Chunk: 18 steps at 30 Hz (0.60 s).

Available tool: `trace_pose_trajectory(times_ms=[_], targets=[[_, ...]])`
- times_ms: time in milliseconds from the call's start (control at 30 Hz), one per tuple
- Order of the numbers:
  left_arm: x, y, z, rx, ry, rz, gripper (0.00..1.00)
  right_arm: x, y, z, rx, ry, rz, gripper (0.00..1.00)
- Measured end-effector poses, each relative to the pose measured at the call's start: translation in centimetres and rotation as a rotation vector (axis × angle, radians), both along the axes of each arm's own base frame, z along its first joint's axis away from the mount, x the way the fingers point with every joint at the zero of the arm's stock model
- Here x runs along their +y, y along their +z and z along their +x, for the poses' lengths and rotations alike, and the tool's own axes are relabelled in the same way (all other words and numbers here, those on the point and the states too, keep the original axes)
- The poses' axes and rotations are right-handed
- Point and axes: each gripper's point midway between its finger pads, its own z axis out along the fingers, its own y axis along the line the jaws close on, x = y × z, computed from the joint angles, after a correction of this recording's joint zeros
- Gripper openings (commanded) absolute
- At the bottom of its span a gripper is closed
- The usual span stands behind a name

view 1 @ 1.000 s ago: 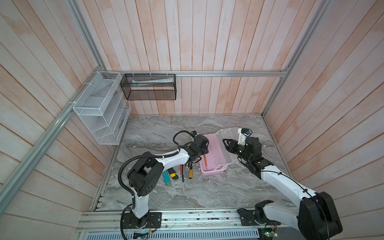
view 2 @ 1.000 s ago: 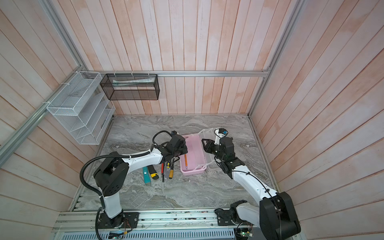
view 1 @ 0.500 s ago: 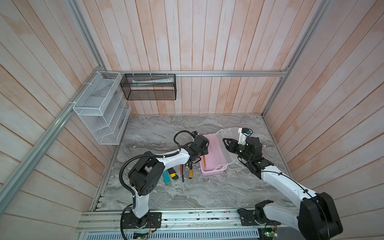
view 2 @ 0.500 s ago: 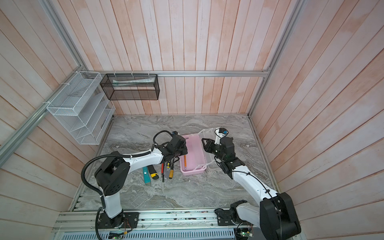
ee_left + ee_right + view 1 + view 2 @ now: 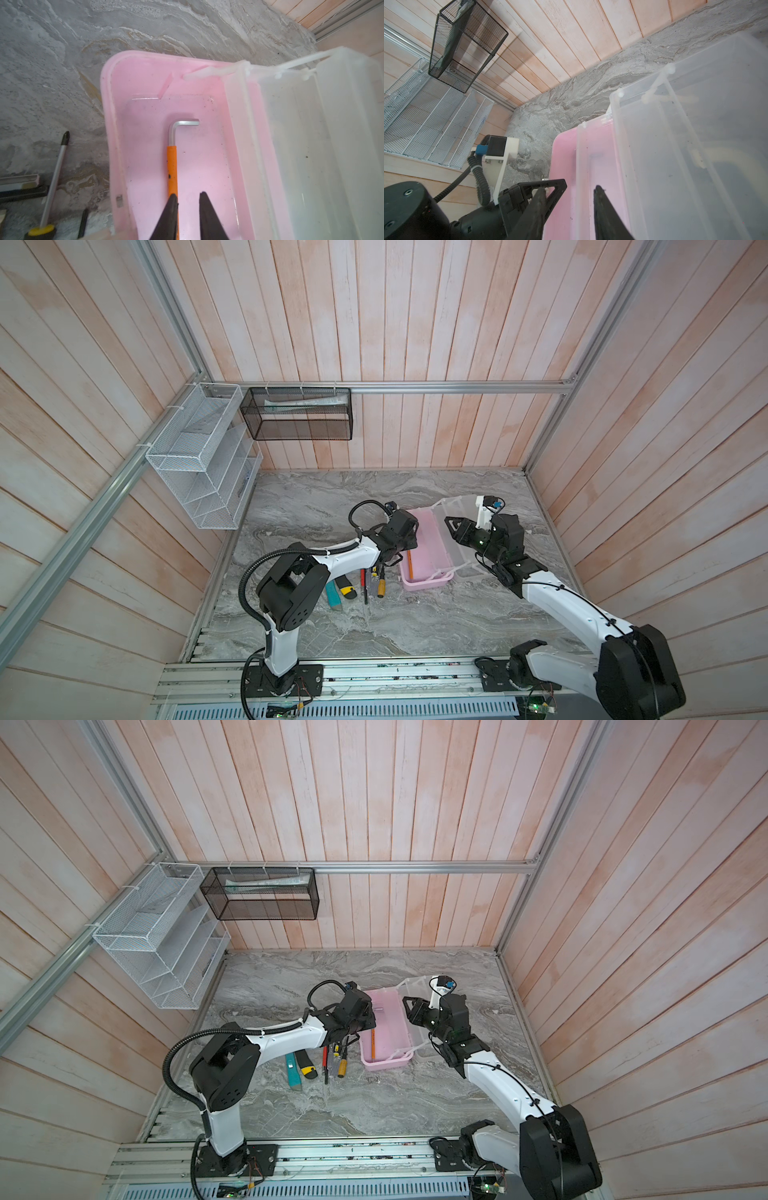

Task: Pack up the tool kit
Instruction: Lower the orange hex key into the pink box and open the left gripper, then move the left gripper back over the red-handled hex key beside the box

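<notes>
The pale pink case stands open on the marble at centre right, with its frosted lid raised on the right side. An orange-handled hex key lies on the case floor. My left gripper hovers over it with jaws slightly open and an empty gap; one finger overlaps the key's handle. My right gripper is partly open and empty above the lid. Two small knives and several screwdrivers lie left of the case.
A white mesh basket hangs on the left wall and a black mesh basket on the back wall. Wood walls close in the marble floor on three sides. A screwdriver lies just outside the case's left wall.
My left gripper's jaws have parted and let go of the orange hex key, which now rests in the case. The right arm and the lid have not moved.
</notes>
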Motion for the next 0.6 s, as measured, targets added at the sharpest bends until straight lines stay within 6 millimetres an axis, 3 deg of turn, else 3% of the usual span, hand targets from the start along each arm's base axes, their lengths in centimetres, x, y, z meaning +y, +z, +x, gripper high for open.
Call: trace_pose_trajectory(times_ms=[133,300,600], targets=[[-0.1,0.0,0.0,0.001,-0.004,-0.003,0.23,0.1,0.0,-0.1,0.001,0.005,0.002,0.38],[-0.1,0.8,-0.1,-0.02,-0.026,0.004,0.3,0.0,0.4,-0.4,-0.005,0.01,0.0,0.38],[2.5,7.3,-2.9,-0.158,-0.096,-0.033,0.51,0.7,2.3,-1.2,-0.058,0.029,-0.052,0.43]])
